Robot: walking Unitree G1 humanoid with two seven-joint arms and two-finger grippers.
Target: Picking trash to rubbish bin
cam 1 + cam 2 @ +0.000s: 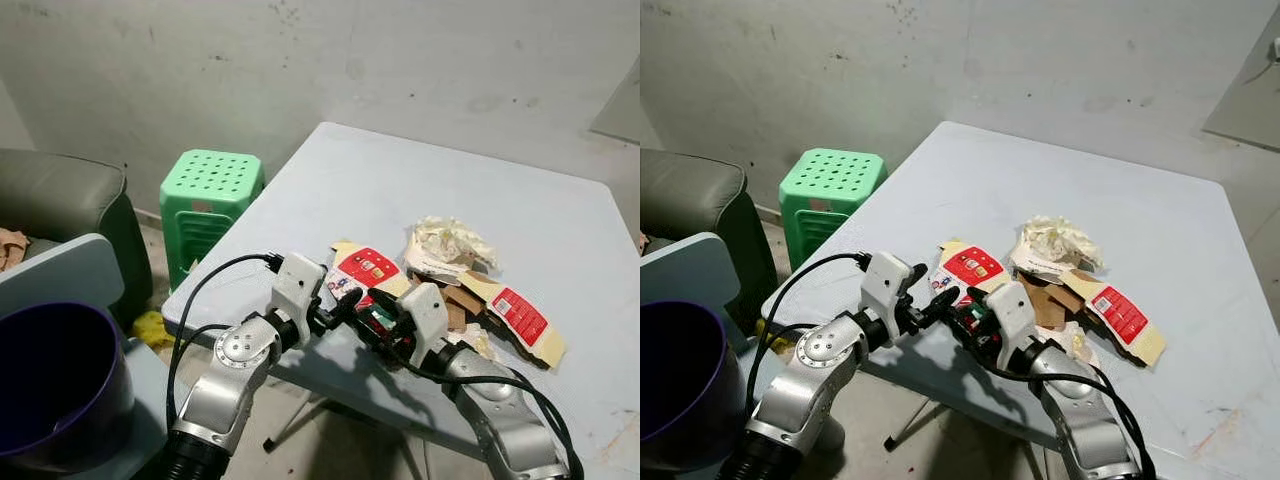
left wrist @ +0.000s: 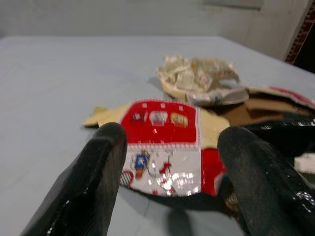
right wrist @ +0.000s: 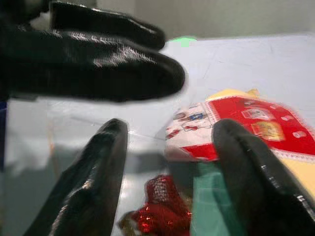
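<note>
A heap of trash lies near the table's front edge: a flattened red, white and tan carton (image 1: 365, 268), crumpled paper (image 1: 448, 240), brown card (image 1: 462, 300) and a second red-labelled carton (image 1: 520, 318). My left gripper (image 1: 345, 298) is open at the carton's near edge, its two fingers (image 2: 93, 182) spread to either side of the carton (image 2: 162, 147). My right gripper (image 1: 378, 318) is open just beside it, low over a shiny red wrapper (image 3: 157, 206) and something green. The left gripper's fingers (image 3: 98, 59) cross in front of the right wrist camera. A purple bin (image 1: 50, 385) stands on a pale blue chair at the lower left.
The pale blue table (image 1: 400, 190) stretches back to a stained wall. A green plastic stool (image 1: 210, 195) stands left of the table, and a dark sofa (image 1: 70, 200) lies further left. Table legs show under the front edge.
</note>
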